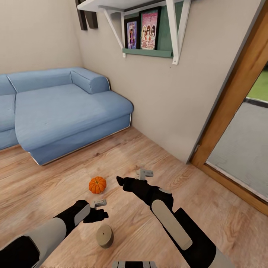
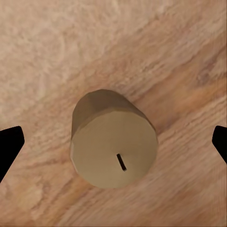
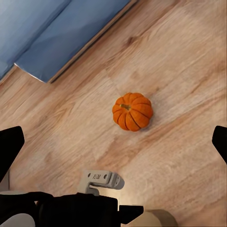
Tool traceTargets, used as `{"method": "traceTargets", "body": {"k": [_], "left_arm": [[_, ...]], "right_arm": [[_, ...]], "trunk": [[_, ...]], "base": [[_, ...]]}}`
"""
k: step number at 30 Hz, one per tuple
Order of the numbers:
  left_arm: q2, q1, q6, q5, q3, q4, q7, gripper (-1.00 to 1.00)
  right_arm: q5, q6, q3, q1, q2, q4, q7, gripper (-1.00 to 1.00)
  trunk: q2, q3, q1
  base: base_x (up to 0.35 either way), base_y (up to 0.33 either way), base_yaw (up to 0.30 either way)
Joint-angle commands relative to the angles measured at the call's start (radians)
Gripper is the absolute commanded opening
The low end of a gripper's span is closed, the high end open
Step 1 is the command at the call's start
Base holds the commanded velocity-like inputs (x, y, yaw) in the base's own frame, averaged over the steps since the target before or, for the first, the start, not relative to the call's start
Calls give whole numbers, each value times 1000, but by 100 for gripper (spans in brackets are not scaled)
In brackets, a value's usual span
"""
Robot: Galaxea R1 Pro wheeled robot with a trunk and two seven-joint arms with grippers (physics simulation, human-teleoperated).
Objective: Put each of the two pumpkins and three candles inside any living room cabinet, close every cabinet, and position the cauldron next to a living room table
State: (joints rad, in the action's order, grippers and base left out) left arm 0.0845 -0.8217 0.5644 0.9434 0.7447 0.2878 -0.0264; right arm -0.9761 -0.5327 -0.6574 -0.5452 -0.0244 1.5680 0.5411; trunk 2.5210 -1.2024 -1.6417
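Hovering over the wooden floor (image 1: 156, 230), my left end effector (image 1: 97, 214) hangs just above a candle (image 1: 104, 236); through the left wrist camera its dark fingertips (image 2: 9, 147) stand wide apart at both edges, with the candle (image 2: 113, 139) upright between and below them, untouched, a short dark wick slot on its flat top. The candle is a stubby grey-brown cylinder standing on the planks close in front of me.

A little farther out, my right end effector (image 1: 120, 181) points toward a pumpkin (image 1: 97, 184), near it but not touching. Through the right wrist camera its fingertips (image 3: 10, 149) are spread apart too, and the pumpkin (image 3: 132, 111) sits alone on the floor, bright orange, ribbed, tan stem up.

Beyond the pumpkin, a blue sofa (image 1: 63, 111) stands against the wall. Higher up, a green ledge below a white bracketed shelf (image 1: 149, 52) carries two framed pictures (image 1: 143, 30) of figures; any lettering on them is too small to read. At the right, a wooden door frame (image 1: 234, 93) borders a glass pane.
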Motion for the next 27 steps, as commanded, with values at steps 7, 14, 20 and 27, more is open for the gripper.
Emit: {"method": "traceTargets", "body": {"k": [7, 14, 20, 27], "left_arm": [[0, 0, -28, 6, 5, 2, -5, 100], [0, 0, -94, 5, 5, 3, -5, 100], [0, 0, -109, 5, 5, 4, -6, 100], [0, 0, -117, 5, 6, 4, -5, 100]], "right_arm": [[-9, -1, -1, -1, 0, 1, 10, 100], [-9, -1, -1, -1, 0, 1, 10, 100], [-9, -1, -1, -1, 0, 1, 10, 100], [-9, -1, -1, -1, 0, 1, 10, 100]], "trunk": [[2, -28, -3], [3, -47, -5], [4, -59, -6], [5, -74, -8]], "base": [[0, 0, 0], [0, 0, 0], [0, 0, 0], [0, 0, 0]]}}
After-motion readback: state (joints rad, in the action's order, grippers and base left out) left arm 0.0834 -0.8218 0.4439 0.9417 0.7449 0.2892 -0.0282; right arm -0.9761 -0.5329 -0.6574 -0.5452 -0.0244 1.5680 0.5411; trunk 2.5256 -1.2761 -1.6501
